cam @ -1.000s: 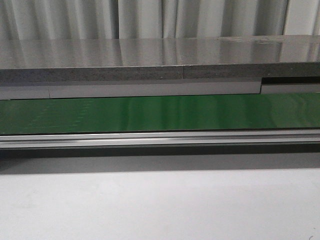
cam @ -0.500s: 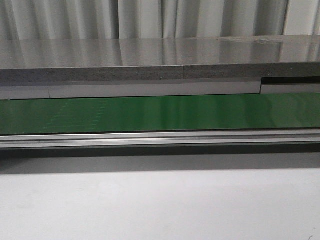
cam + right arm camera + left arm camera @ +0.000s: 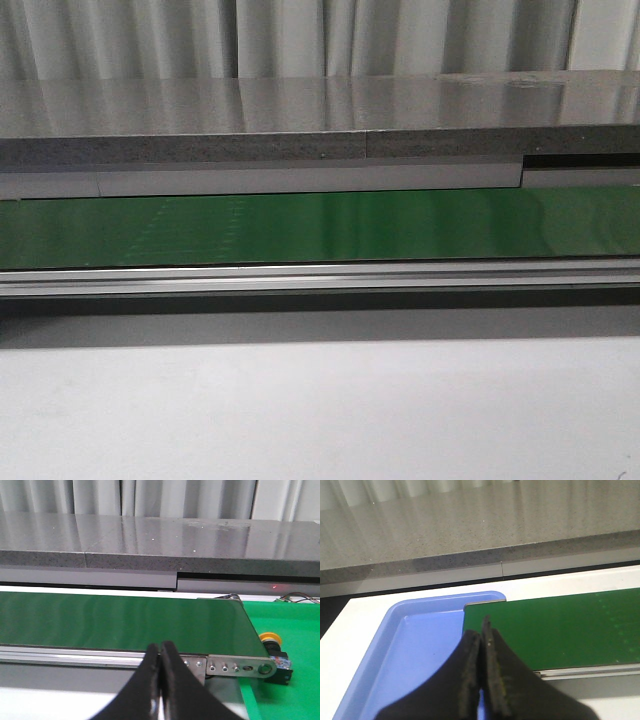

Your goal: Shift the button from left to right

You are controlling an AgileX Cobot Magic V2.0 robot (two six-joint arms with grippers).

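Judging by how things lie, the button already rests on the green mat at the right end of the conveyor belt, so my job now is to keep both arms clear and steady. My right gripper has its fingers pressed together, holding nothing, well apart from the button. My left gripper is likewise closed and empty, hanging over the edge where the blue tray meets the belt (no button shows in that tray).
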